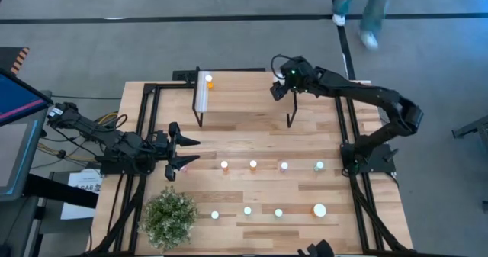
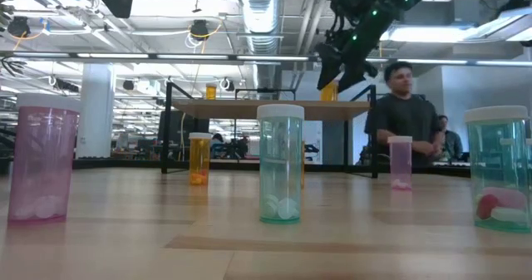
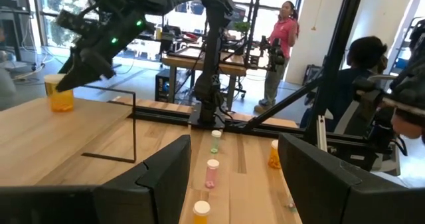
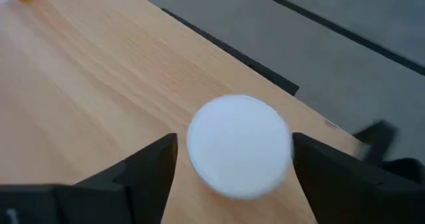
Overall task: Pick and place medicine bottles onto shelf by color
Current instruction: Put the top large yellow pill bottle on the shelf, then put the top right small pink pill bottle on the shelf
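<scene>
Over shelf [image 1: 244, 97], upright bottle [image 4: 239, 146].

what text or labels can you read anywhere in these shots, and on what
No text is readable in any view.
White sheet on the floor by the left arm: dark print, too small to read.
Medicine bottles: no labels visible.
Shelf: no markings.

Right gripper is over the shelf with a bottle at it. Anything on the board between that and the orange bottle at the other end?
Nothing visible. The light-wood shelf board is bare between the white-capped bottle at the right gripper and the small orange bottle by the whitish strip.
</scene>
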You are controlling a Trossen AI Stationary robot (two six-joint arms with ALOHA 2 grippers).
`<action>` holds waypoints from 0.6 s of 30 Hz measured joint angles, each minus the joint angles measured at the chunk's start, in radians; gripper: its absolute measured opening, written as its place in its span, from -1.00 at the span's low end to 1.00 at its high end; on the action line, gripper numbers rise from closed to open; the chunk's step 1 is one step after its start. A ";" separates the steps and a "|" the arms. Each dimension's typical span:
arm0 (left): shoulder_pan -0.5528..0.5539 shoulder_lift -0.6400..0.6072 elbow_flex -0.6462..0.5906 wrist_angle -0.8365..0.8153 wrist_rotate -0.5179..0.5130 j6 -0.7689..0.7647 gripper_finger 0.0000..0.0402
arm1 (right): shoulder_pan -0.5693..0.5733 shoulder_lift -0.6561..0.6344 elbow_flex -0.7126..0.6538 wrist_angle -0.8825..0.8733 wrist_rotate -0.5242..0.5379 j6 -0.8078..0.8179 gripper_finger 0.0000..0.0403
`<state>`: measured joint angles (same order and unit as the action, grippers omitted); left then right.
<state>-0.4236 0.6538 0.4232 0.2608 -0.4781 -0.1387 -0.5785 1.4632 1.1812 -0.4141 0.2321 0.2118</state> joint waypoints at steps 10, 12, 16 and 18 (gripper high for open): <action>0.000 0.000 0.000 0.000 0.000 0.004 0.07 | 0.155 -0.217 0.003 -0.189 0.001 -0.059 0.58; 0.000 0.000 0.000 -0.001 0.000 0.004 0.07 | 0.243 -0.251 -0.011 -0.207 0.001 -0.080 0.57; 0.000 0.000 0.000 0.000 0.000 0.004 0.07 | 0.448 -0.297 -0.065 -0.221 0.001 -0.082 0.55; 0.000 0.000 0.000 0.000 0.000 0.004 0.07 | 0.551 -0.305 -0.092 -0.217 0.001 -0.076 0.55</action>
<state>-0.4240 0.6537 0.4232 0.2607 -0.4778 -0.1349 -0.0274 1.1577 1.0889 -0.6312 0.2334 0.1362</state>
